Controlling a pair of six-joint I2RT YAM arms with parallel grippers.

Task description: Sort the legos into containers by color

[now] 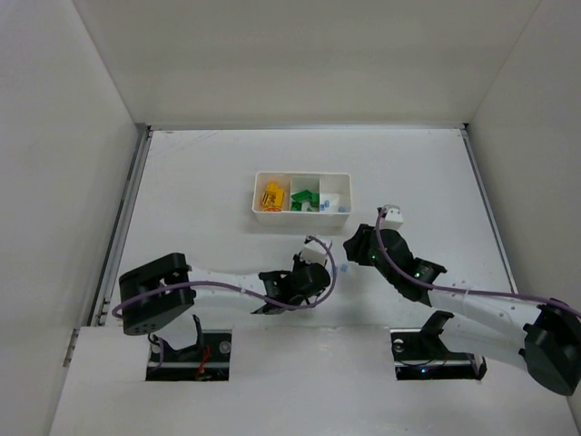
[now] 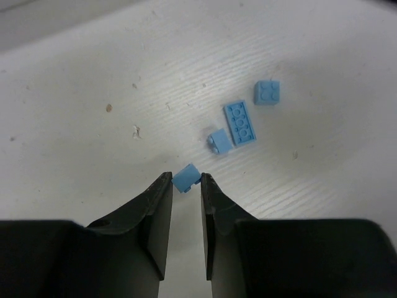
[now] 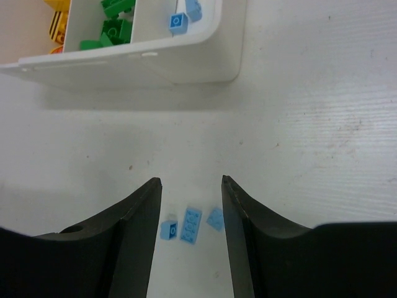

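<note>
1. Pinching a tiny light blue brick (image 2: 186, 177) at the tips of the left gripper (image 2: 184, 182), jaws nearly together, lower centre of the left wrist view.
2. Just up and right: three loose light blue pieces (image 2: 240, 123) on the table (image 2: 93, 74).
3. Holding the right gripper (image 3: 190, 180) roughly half open, gripping nothing.
4. Upper centre of the top view: white tray (image 1: 302, 174), yellow bricks (image 1: 271, 196) left, green bricks (image 1: 303, 197) middle, blue right.

The table (image 1: 218, 173) is white and flat. It has tiny dark spots (image 2: 109, 108) and light scratches on it. Tall white walls (image 1: 54, 182) stand around three sides. A thin metal strip (image 1: 123, 227) runs along the left edge.
</note>
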